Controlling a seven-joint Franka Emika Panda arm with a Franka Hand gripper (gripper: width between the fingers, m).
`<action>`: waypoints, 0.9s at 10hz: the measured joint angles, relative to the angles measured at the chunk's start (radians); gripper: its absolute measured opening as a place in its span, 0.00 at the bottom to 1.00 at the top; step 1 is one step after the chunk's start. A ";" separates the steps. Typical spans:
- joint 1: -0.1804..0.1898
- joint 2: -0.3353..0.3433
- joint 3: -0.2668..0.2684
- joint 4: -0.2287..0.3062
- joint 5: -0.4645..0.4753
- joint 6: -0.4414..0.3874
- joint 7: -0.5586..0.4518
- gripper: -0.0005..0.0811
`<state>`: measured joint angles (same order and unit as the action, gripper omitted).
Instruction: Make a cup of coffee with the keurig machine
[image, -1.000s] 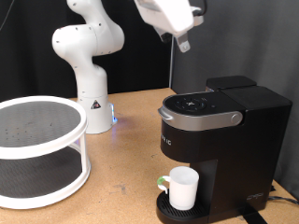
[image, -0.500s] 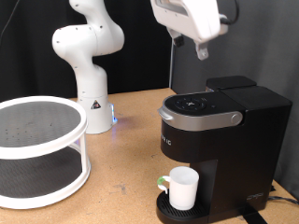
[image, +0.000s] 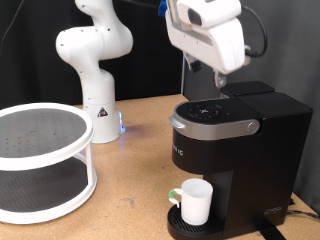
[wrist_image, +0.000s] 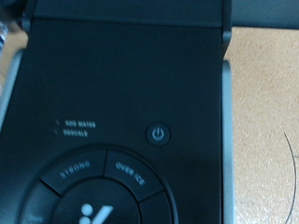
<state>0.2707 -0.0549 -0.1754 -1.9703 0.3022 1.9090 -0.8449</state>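
The pincer (image: 220, 77) hangs just above the coffee machine (image: 235, 150), over its buttons; I cannot tell how far its fingers are parted. The white cup (image: 195, 202) stands on the machine's drip tray, on the wooden worktop (image: 130, 170).

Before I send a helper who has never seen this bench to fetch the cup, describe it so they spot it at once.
Find the keurig machine, the black box at the exterior view's right, under the gripper. At its foot, on the round drip tray, stands the cup. It is the only small white mug with a handle; the other white things, the round two-tier rack and the robot base, are far larger.
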 joint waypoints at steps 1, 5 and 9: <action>0.000 -0.001 0.007 -0.030 -0.017 0.044 -0.008 0.84; 0.001 -0.007 0.020 -0.128 -0.018 0.151 -0.071 0.28; 0.002 -0.032 0.034 -0.205 0.039 0.287 -0.116 0.03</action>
<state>0.2727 -0.0869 -0.1416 -2.1758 0.3412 2.1960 -0.9612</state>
